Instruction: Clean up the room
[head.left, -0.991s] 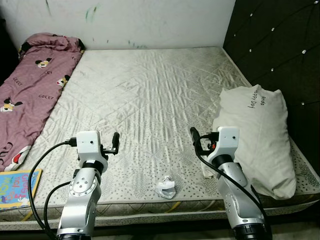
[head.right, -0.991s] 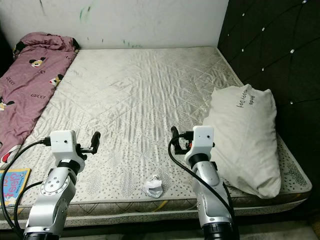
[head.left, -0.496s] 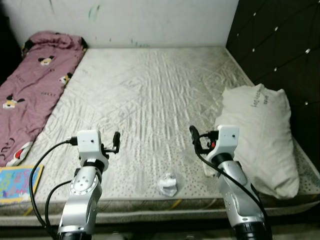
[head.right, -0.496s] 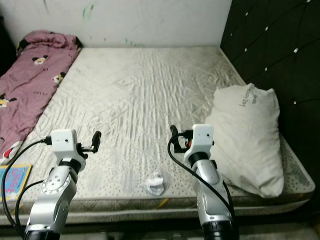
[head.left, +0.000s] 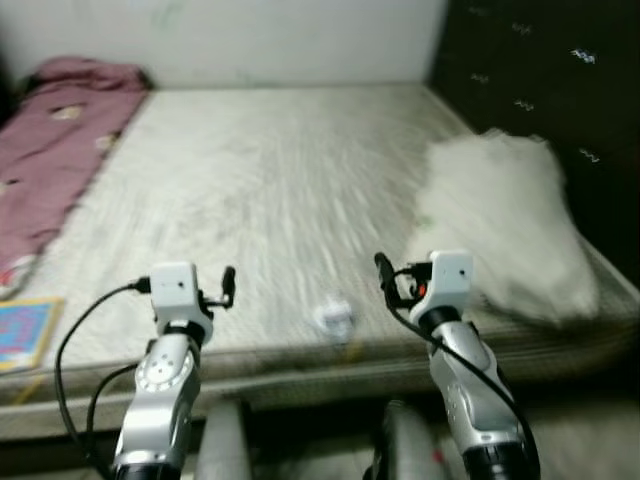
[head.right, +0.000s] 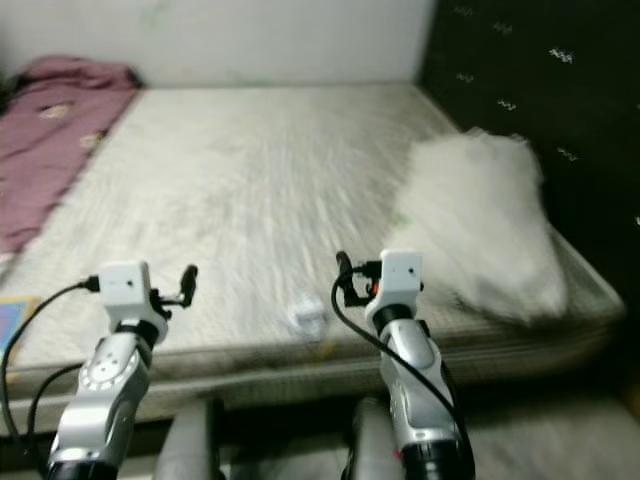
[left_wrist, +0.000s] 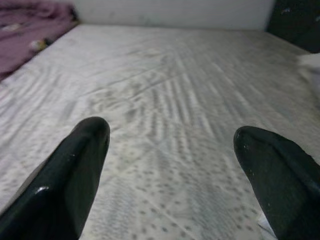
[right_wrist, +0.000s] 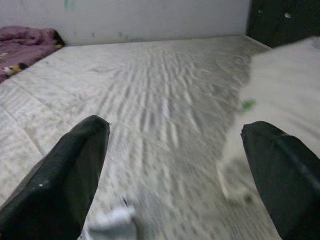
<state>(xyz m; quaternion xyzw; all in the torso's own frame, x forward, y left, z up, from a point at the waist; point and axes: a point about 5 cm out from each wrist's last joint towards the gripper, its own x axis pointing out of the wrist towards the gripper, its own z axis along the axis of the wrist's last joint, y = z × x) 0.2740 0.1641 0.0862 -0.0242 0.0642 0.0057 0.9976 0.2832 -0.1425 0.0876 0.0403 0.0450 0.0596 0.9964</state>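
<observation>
Head views blurred; camera likely in motion.

Landmark: mattress (head.left: 250, 180), bare, pale, quilted.

Task's thing: crumpled white wad (head.left: 334, 316), probably tissue or paper, lying on the mattress just inside its near edge, roughly between the two arms, nearer the right one. Judged very light, soft and crushable, not fragile, not slippery; it should give under the fingers and could skid or flip away if nudged from one side. Best hold: straddle the bulk of the wad from above and pinch across its middle, fingertips brushing the mattress surface so nothing slips under. Look: small, irregular, bright white with greyish folds; detail lost to blur. A white scrap at the lower edge of the right wrist view (right_wrist: 112, 220) is probably the same wad.

Left gripper (head.left: 229, 283): raised over the near edge of the mattress, fingers spread wide in its wrist view, holding nothing.
Right gripper (head.left: 384, 277): likewise raised over the near edge, close to the wad, fingers (right_wrist: 75, 170) spread apart, empty.

Other things by the mattress: white pillow (head.left: 500, 220) on its right side against the dark headboard (head.left: 540, 80); pink blanket (head.left: 55, 130) along its left side; colourful book (head.left: 25, 332) at its near left corner.
</observation>
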